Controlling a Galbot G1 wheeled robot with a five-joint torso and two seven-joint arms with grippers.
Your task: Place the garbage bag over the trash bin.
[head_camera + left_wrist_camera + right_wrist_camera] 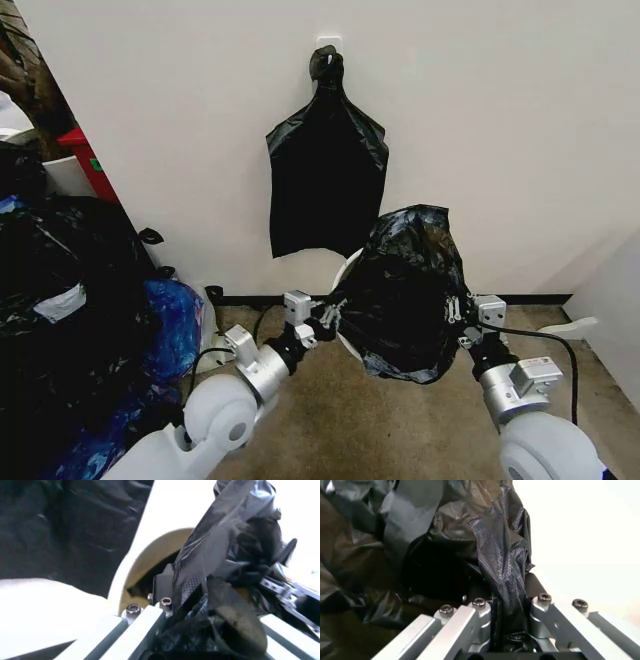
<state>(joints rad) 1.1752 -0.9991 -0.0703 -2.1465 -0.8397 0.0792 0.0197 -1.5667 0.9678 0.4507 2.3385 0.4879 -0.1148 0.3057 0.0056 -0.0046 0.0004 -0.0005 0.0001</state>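
Note:
The garbage bag (pixel 408 290) is a glossy, crinkled black sheet stretched between my two grippers in front of the wall. It covers most of the trash bin, of which a curved strip of white rim (pixel 345 275) shows at the bag's left side. My left gripper (pixel 326 317) is shut on the bag's left edge by that rim. My right gripper (pixel 458 310) is shut on the right edge. In the left wrist view a taut strip of the bag (pixel 207 555) runs from the gripper (pixel 182 605) past the bin's white wall (pixel 142 551). Bag film (pixel 502 566) is pinched in the right gripper (pixel 509 609).
A flat bunch of black bags (pixel 325 175) hangs from a wall hook above the bin. A big heap of stuffed black and blue bags (pixel 80 300) fills the left side, with a red box (pixel 90 160) behind it. Brown carpet (pixel 390 430) lies open below the bin.

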